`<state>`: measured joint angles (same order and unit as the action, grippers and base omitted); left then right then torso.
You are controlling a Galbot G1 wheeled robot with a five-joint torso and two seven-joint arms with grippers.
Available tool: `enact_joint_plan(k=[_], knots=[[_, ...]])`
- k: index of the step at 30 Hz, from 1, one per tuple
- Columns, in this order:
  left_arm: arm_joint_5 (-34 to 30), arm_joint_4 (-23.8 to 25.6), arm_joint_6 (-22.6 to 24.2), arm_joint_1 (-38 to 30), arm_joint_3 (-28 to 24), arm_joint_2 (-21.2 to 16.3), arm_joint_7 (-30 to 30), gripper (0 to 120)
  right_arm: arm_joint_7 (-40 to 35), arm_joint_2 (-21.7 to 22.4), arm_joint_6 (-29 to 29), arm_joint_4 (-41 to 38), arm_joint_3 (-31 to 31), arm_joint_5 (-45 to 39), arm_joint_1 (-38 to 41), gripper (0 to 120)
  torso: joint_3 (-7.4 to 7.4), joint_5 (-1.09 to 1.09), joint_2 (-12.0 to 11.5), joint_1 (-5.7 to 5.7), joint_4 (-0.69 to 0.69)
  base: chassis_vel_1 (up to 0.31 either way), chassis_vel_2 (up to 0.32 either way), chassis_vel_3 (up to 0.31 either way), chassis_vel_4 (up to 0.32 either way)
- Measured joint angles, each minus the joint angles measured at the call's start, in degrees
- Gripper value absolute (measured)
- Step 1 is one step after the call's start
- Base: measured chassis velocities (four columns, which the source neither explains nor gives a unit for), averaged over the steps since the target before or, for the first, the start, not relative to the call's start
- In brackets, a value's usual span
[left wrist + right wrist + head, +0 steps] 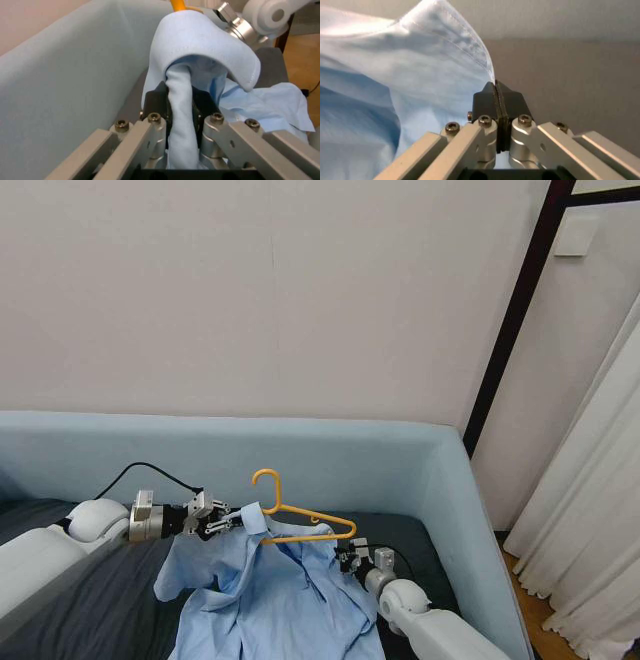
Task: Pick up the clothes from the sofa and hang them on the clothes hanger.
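Observation:
A light blue shirt is draped over a yellow hanger above the sofa seat, its lower part spread on the cushion. My left gripper reaches in from the left and is shut on the shirt's collar; in the left wrist view a fold of blue fabric is pinched between the black pads, with the hanger's hook just beyond. My right gripper is at the shirt's right shoulder, by the hanger's end. In the right wrist view its fingertips are shut on the edge of the shirt.
The sofa has a pale blue backrest, a right armrest and a dark grey seat. A plain wall rises behind it. A dark door frame and white curtains stand to the right.

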<state>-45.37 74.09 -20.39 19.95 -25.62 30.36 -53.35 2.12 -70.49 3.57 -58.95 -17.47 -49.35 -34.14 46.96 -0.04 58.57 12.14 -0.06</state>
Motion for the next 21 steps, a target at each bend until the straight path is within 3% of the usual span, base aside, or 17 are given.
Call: enact_joint_plan(k=[9, 21], knots=[[1.57, 0.09, -0.52, 0.82, 0.66, 0.42, -1.51, 7, -0.64, 2.58, 0.30, -5.10, 0.11, -1.00, -0.02, 0, 0.00, 0.00, 0.00, 0.00, -0.02, 0.000, 0.000, 0.000, 0.000], [4.84, -1.81, 0.30, -0.66, 0.83, 0.78, -1.61, 7, -3.26, 11.43, 0.56, -21.87, -0.28, -2.05, -2.61, 0, 0.00, 0.00, 0.00, 0.00, -0.02, 0.000, 0.000, 0.000, 0.000]])
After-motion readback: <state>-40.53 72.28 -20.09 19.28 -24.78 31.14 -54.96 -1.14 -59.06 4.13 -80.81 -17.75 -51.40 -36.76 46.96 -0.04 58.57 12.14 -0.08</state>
